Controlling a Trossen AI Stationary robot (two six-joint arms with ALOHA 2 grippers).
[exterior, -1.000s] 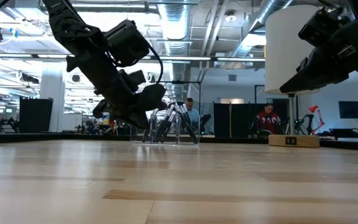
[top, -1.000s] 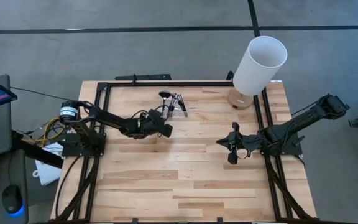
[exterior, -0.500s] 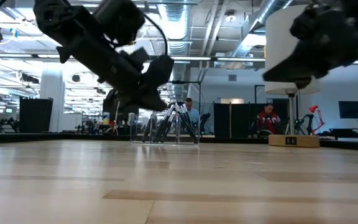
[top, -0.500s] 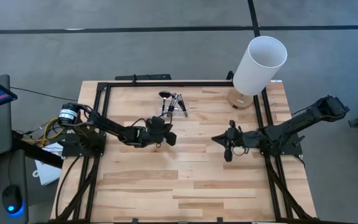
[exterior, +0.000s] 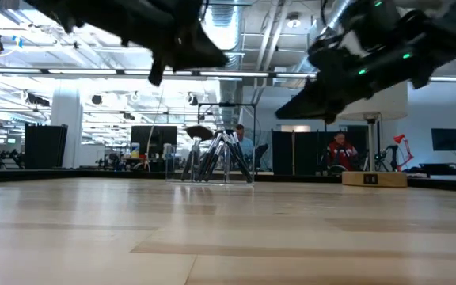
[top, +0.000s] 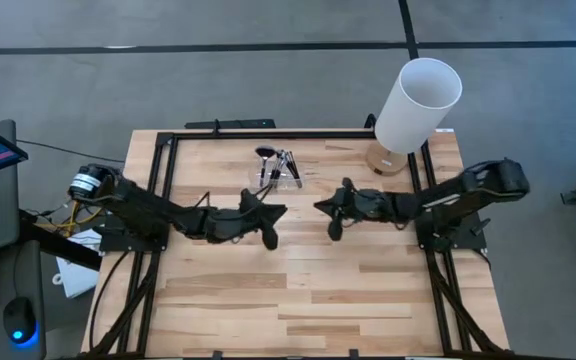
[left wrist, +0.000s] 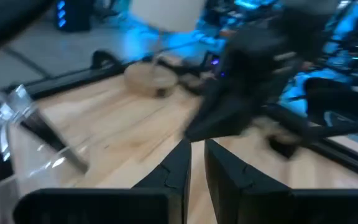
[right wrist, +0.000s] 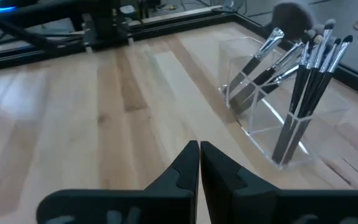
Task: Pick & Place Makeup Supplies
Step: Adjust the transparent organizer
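Several slim black-handled makeup brushes (top: 280,163) stand bristles-up in a small clear holder (right wrist: 272,121) near the table's far edge, leaning on its walls. One has a wide fluffy dark head (right wrist: 291,15). The low view shows the brushes (exterior: 222,152) behind both arms. My left gripper (top: 278,212) hangs shut over the table just on the near side of the holder. My right gripper (top: 320,205) is shut too and hovers to the holder's right. Their tips point at each other a short way apart. In the left wrist view, the holder (left wrist: 14,124) is off to one side.
A tall white cylinder (top: 418,103) stands on a round wooden base (top: 386,160) at the far right corner. A black frame (top: 298,133) runs along the table's far edge and both sides. Bare wood (top: 308,300) spreads across the table's near half. People (exterior: 340,150) sit in the room behind.
My left gripper has reached toward the table's right and risen, ending just near of the holder. My right gripper has swung toward the table's left and far edge, closing on the holder and on the left gripper. The brushes and holder have stayed put.
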